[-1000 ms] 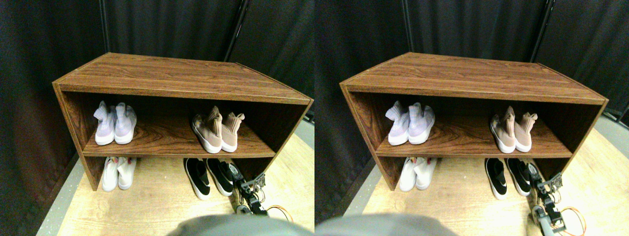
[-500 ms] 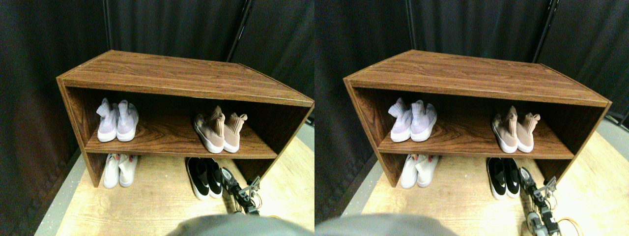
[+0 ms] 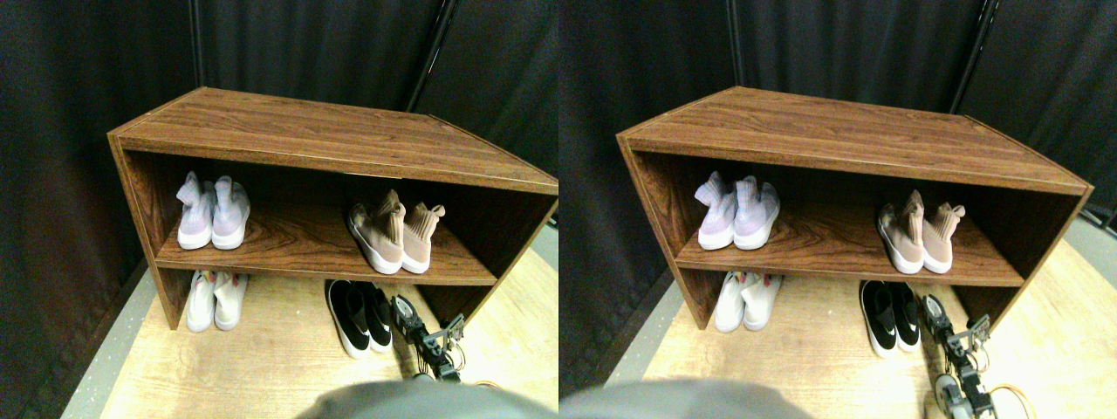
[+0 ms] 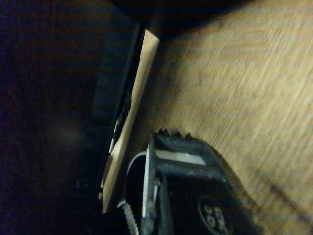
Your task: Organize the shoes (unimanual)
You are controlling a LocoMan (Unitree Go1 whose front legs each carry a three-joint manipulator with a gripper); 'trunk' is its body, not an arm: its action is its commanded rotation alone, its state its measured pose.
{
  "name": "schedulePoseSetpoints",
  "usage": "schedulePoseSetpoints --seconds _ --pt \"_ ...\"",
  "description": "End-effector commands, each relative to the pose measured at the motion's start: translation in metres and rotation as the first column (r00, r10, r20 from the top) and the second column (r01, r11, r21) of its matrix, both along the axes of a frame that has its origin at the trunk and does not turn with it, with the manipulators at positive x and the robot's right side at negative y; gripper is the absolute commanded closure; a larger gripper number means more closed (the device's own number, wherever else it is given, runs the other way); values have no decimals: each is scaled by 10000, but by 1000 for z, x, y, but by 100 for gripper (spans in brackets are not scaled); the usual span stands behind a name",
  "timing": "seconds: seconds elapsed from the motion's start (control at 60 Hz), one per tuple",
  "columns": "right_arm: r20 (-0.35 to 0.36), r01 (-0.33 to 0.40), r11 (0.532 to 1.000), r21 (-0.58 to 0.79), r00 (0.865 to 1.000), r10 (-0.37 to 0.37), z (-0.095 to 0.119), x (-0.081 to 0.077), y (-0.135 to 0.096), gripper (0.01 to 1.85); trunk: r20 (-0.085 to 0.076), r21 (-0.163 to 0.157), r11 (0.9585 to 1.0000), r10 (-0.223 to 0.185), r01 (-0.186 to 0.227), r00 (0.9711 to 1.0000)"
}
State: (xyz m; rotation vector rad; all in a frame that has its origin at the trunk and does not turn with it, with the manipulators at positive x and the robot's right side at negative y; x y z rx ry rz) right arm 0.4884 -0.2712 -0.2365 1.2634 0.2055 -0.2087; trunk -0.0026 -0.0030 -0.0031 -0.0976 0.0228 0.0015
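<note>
Four pairs on one rack, and only the lowest right pair has changed. The wooden shoe rack (image 3: 332, 140) fills the view, set on a pale wood-grain floor (image 3: 262, 367) with dark curtains (image 3: 305, 44) behind. It sits a little differently in frame than a second ago (camera shift, the rack has not moved).

Middle shelf: lavender pair (image 3: 214, 214) at left, pinkish-beige pair (image 3: 393, 236) at right, each side by side, same as before. On the floor under the shelf at left, the white pair (image 3: 214, 298), untouched.

The change is the black pair (image 3: 359, 314) under the shelf at right. Earlier the two shoes lie apart with floor showing between them; now they are touching, sole edges together and roughly parallel. Judgement: the right-hand black shoe has been nudged in against its mate, so this pair looks done.

The right gripper (image 3: 406, 316) sits just beside the outer black shoe, low near the floor. Wrist view is too dark and close: a jaw frame over floor, a pale edge alongside. Cannot tell how far open the gripper is, or whether it is gripping anything.

Likely next: back the arm out without dragging the shoe.
</note>
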Motion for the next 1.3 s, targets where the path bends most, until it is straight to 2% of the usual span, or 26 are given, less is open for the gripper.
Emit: schedulePoseSetpoints --seconds 0.017,0.083,0.15,0.2,0.233,0.433,0.467,0.483,0.5,0.583,0.65,0.7,0.783,0.817,0.85,0.867,0.883,0.9,0.933,0.983,1.083,1.133,1.2,1.3 --pt "917 -18 9983 -576 9958 71 23 -5 -3 180 -50 -53 10000 -49 48 10000" --pt "1233 -208 9975 -671 9919 290 31 -11 -5 180 -2 -7 9999 -119 119 9999" --pt "1712 -611 9933 -979 9822 773 42 -21 -6 180 35 19 9998 -175 175 9998" --pt "1858 -613 9935 -959 9795 784 48 -27 -5 180 72 61 9997 -222 222 9997" --pt "2075 -850 9895 -1166 9723 1080 53 -33 -6 180 85 71 9997 -248 247 9997" --pt "2444 -1135 9893 -914 9605 1328 76 -62 3 180 255 173 9990 -420 416 9988" --pt "2635 -1442 9850 -952 9505 1647 79 -68 4 180 298 185 9989 -435 430 9986" --pt "2635 -1442 9850 -952 9505 1647 79 -68 4 180 298 185 9989 -435 430 9986" --pt "2776 -1598 9803 -1157 9424 1864 81 -70 5 180 333 197 9988 -447 441 9984" --pt "2928 -1799 9788 -977 9348 2011 89 -81 8 180 475 226 9986 -494 483 9976" --pt "3209 -2154 9711 -1025 9169 2372 99 -91 11 180 593 241 9984 -525 511 9969" --pt "3299 -2224 9689 -1088 9113 2462 104 -95 12 180 723 259 9981 -568 551 9958" --pt "3765 -2694 9571 -1069 8800 2897 119 -106 17 180 840 271 9980 -586 565 9947" --pt "3810 -2729 9565 -1035 8774 2916 125 -110 19 180 912 269 9980 -601 578 9940" --pt "3917 -2720 9540 -1264 8699 2999 131 -113 21 180 957 264 9980 -602 580 9936" --pt "4010 -2779 9506 -1385 8619 3104 135 -115 22 180 999 259 9980 -602 579 9932" --pt "4010 -2779 9506 -1385 8619 3104 135 -115 22 180 1037 244 9980 -597 575 9928" --pt "4094 -2867 9477 -1399 8548 3191 138 -117 24 180 1061 229 9981 -592 571 9926" --pt "4160 -2928 9492 -1154 8535 3138 143 -120 25 180 1085 204 9982 -581 562 9924" --pt "4352 -3086 9431 -1236 8373 3310 150 -122 29 180 1103 174 9983 -567 551 9923" --pt "4443 -3030 9398 -1584 8281 3418 159 -125 34 180 1163 87 9986 -525 518 9918" --pt "4518 -3152 9334 -1716 8168 3589 161 -124 37 180 1166 49 9988 -490 487 9920" --pt "4595 -3171 9305 -1835 8091 3663 162 -123 39 180 1159 37 9989 -476 475 9921" --pt "4613 -3190 9316 -1744 8094 3635 162 -123 42 180 1144 18 9989 -471 472 9923"
